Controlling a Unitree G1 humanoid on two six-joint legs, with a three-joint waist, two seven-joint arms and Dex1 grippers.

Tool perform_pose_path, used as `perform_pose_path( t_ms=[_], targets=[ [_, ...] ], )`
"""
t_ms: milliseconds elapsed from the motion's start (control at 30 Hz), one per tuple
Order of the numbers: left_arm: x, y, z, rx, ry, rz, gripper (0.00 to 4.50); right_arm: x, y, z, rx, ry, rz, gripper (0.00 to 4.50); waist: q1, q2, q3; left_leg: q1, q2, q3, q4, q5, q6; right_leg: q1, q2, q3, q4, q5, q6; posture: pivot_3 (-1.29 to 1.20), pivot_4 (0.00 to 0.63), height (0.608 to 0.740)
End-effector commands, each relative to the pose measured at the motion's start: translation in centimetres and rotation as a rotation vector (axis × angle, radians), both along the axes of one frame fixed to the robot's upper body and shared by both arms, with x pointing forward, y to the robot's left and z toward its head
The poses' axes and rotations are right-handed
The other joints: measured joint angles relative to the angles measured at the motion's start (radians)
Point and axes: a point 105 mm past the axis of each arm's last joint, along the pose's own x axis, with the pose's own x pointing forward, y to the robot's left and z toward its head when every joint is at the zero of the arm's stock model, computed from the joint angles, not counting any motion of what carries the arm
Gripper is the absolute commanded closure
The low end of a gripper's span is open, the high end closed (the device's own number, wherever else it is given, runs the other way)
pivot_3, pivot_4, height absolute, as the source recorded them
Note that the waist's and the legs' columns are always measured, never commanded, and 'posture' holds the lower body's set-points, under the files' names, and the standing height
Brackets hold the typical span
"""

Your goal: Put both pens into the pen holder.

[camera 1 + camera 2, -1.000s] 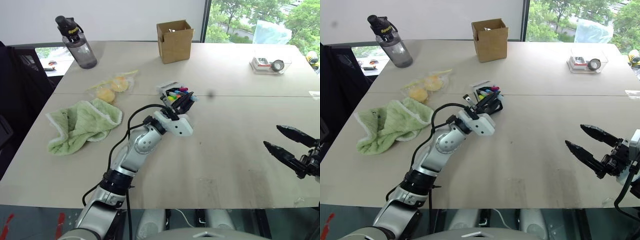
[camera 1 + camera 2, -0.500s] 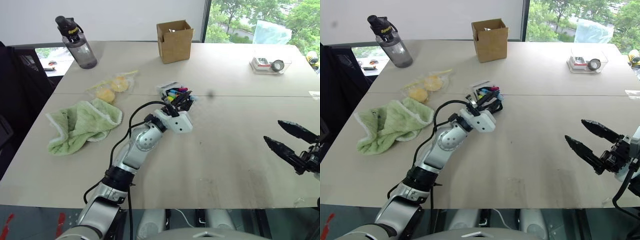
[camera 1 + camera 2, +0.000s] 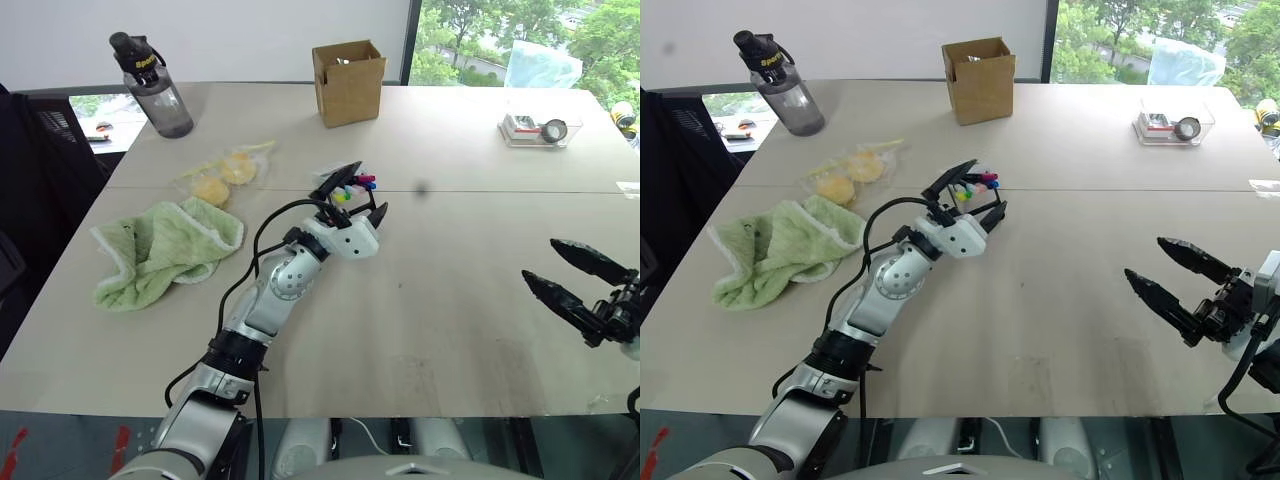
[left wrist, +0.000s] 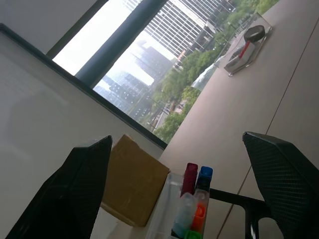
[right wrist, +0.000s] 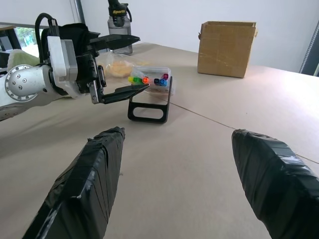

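The pen holder point(image 5: 151, 94) stands mid-table, ahead of the robot, with coloured tips showing above its rim: magenta and blue among shorter neon ones. I judge the magenta and blue tips to be the pens point(image 4: 196, 180), both standing inside; the barrels are hidden, so this cannot be confirmed.

The left gripper point(image 3: 354, 190) hangs at the holder with fingers spread wide, one on each side of the tips, grasping nothing. The right gripper point(image 3: 1181, 282) hovers well apart over bare table point(image 3: 470, 330), fingers parted and empty.

Findings on risk:
- The lower left finger point(image 5: 122, 92) sits just beside the holder's rim. A careless withdrawal sideways or downward could clip the rim and tip the light holder, spilling the contents.
- The upper finger lies near the protruding tips; dragging back through them could flick a pen out.
- Contact between fingers and holder cannot be told from here.

Judgement: placement appears complete; a straight pull-back clear of the holder is what remains.
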Motion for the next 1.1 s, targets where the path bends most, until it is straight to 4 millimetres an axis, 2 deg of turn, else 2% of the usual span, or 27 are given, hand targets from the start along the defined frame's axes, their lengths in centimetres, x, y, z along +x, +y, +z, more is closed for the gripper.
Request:
perform_pose_path(
  t_ms=[33,167,267,367,533,667,833,1100],
  targets=[
    [-0.2,0.3,2.4,-0.038,-0.079,0.007,0.05,-0.1,0.3,0.4,0.001,-0.035,0.013,0.82,0.000,0.000,0.000,0.000,0.000,0.000,0.000,0.000,0.000,0.000,0.000,0.000,0.000,0.000,0.000,0.00,0.150,0.736],
    [-1.3,-0.7,1.2,-0.062,0.017,-0.113,0.05,0.0,0.4,0.0,0.004,-0.026,0.014,0.82,0.000,0.000,0.000,0.000,0.000,0.000,0.000,0.000,0.000,0.000,0.000,0.000,0.000,0.000,0.000,0.00,0.150,0.736],
    [-3.8,-1.7,-1.4,-0.154,0.287,-0.336,0.05,-0.1,0.5,-1.1,-0.003,0.003,0.015,0.82,-0.002,0.000,0.000,0.000,0.000,0.000,0.000,0.000,0.000,0.000,-0.001,0.000,0.000,0.000,0.000,0.00,0.150,0.736],
    [-5.6,-0.6,-3.1,-0.276,0.503,-0.429,0.05,-0.4,0.6,-3.1,-0.034,0.050,0.021,0.82,-0.004,0.001,0.000,0.001,0.001,0.001,0.000,0.000,-0.001,0.000,-0.001,0.000,0.001,0.000,0.000,0.00,0.150,0.736],
    [-6.8,3.5,-6.2,-0.372,0.747,-0.341,0.05,-0.7,0.6,-6.8,-0.110,0.121,0.021,0.82,-0.005,0.002,-0.001,0.003,0.001,0.000,0.000,0.000,-0.001,0.000,-0.001,0.000,0.002,-0.001,-0.001,0.00,0.150,0.736],
    [-8.4,5.8,-8.5,-0.401,0.895,-0.223,0.05,0.2,-0.6,-9.1,-0.152,0.125,-0.036,0.82,-0.003,0.001,-0.001,0.004,0.001,0.002,0.000,0.000,0.000,0.001,-0.001,0.001,0.002,-0.002,-0.004,0.00,0.150,0.736],
    [-10.1,7.0,-9.1,-0.409,0.953,-0.178,0.05,0.7,-1.8,-10.2,-0.167,0.122,-0.068,0.82,0.002,0.001,-0.001,0.003,0.001,0.002,0.000,0.000,0.000,0.000,-0.002,0.001,0.001,-0.003,-0.004,0.00,0.150,0.736],
    [-11.6,7.5,-9.5,-0.419,0.979,-0.131,0.05,1.2,-2.5,-11.0,-0.157,0.142,-0.063,0.82,-0.002,0.002,-0.001,0.003,0.001,0.002,0.000,0.000,0.000,0.000,-0.002,0.002,0.001,-0.003,-0.004,0.00,0.150,0.736]
  ],
)
